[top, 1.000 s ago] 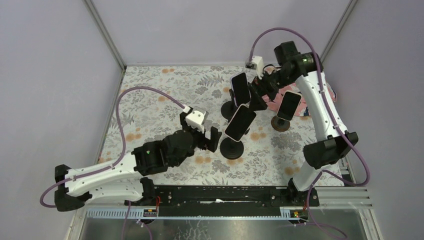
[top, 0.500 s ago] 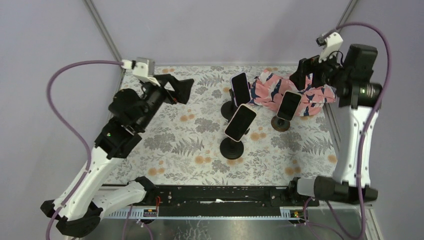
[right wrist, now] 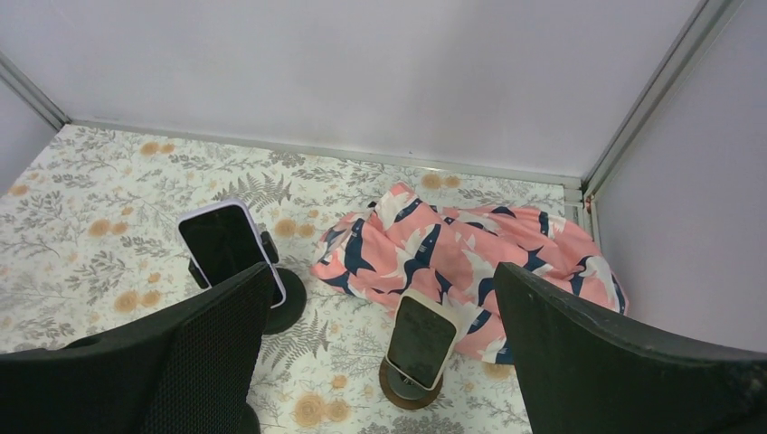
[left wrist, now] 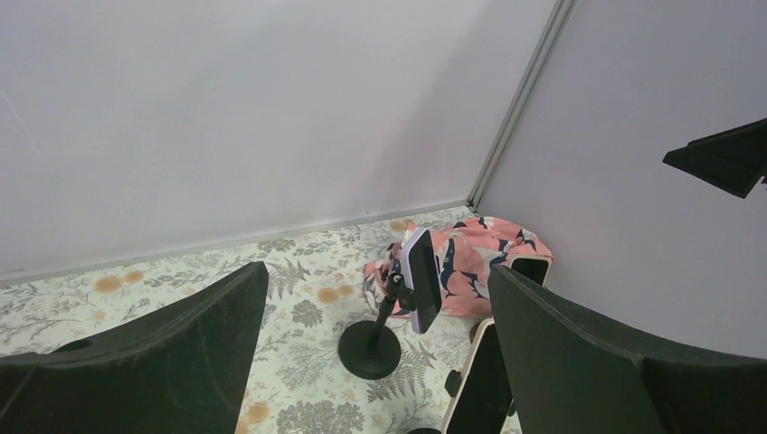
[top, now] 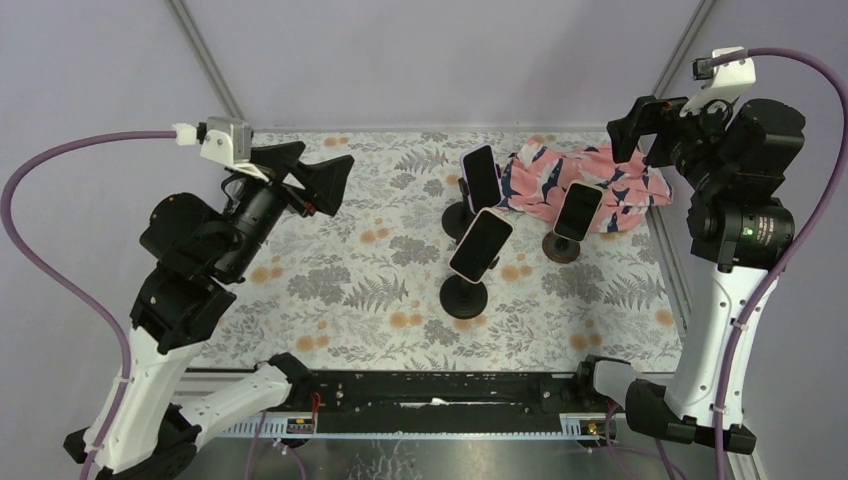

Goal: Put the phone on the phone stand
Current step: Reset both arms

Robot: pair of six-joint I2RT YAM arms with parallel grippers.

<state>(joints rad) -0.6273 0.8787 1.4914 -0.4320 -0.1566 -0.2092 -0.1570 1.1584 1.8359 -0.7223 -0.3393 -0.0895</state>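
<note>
Reading the placement step as done: centre phone [top: 481, 245] sits tilted in its black phone stand [top: 464, 297].
Two more phones, rear phone [top: 481, 177] and right phone [top: 578, 211], also rest on stands, the right one at the edge of the pink cloth [top: 600, 168]. Left gripper [top: 328, 158] and right gripper [right wrist: 382, 269] hang high, well apart from the stands, fingers spread wide, holding nothing. Judgement: no loose phone visible; next move is only parking the arms clear of the stands.
</note>
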